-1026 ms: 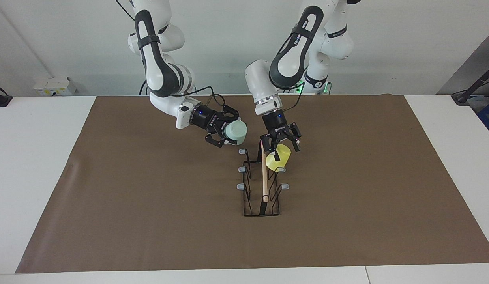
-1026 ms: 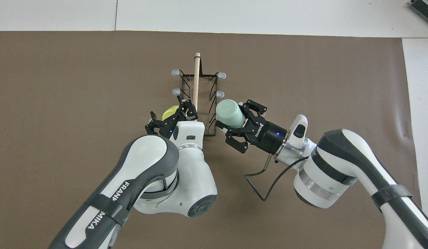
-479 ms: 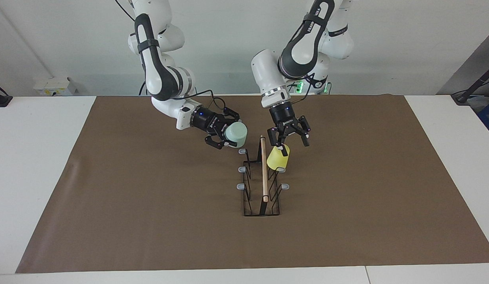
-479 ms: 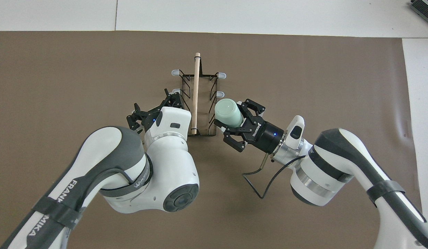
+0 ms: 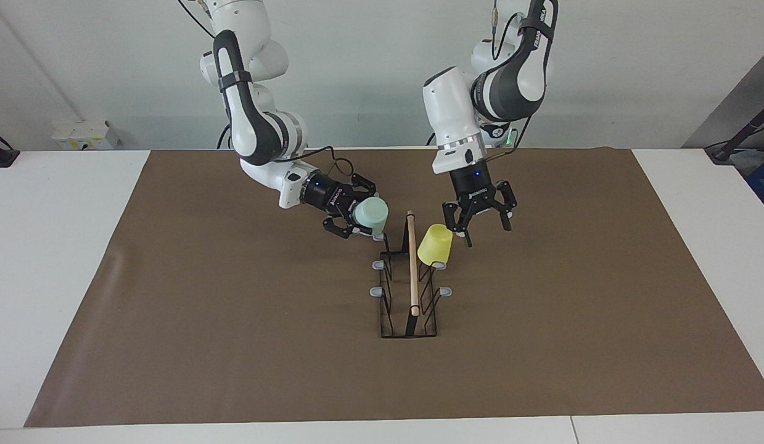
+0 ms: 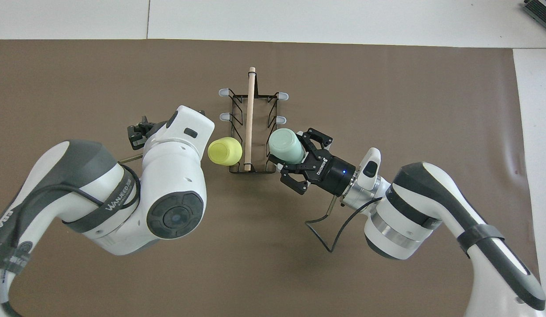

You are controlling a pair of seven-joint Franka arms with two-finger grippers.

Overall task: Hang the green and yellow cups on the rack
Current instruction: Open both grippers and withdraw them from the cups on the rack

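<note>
The black wire rack (image 5: 412, 271) with its wooden dowel stands mid-table; it also shows in the overhead view (image 6: 249, 114). The yellow cup (image 5: 435, 245) hangs mouth down on the rack's peg nearest the robots, on the left arm's side; it also shows in the overhead view (image 6: 224, 150). My left gripper (image 5: 482, 229) is open and empty, raised beside that cup and apart from it; only its fingertips (image 6: 138, 132) show in the overhead view. My right gripper (image 5: 362, 217) is shut on the mint green cup (image 5: 370, 213), held tilted right at the nearest peg on the right arm's side (image 6: 285, 145).
A brown mat (image 5: 234, 308) covers the table around the rack. Two bare grey-tipped pegs (image 5: 377, 265) stick out on the right arm's side, and two on the left arm's side (image 5: 445, 291). A small white box (image 5: 86, 134) sits at the table's corner.
My left gripper let go of the yellow cup and moved up and away toward the left arm's end; the cup stays on its peg. My right gripper brought the green cup closer to the rack.
</note>
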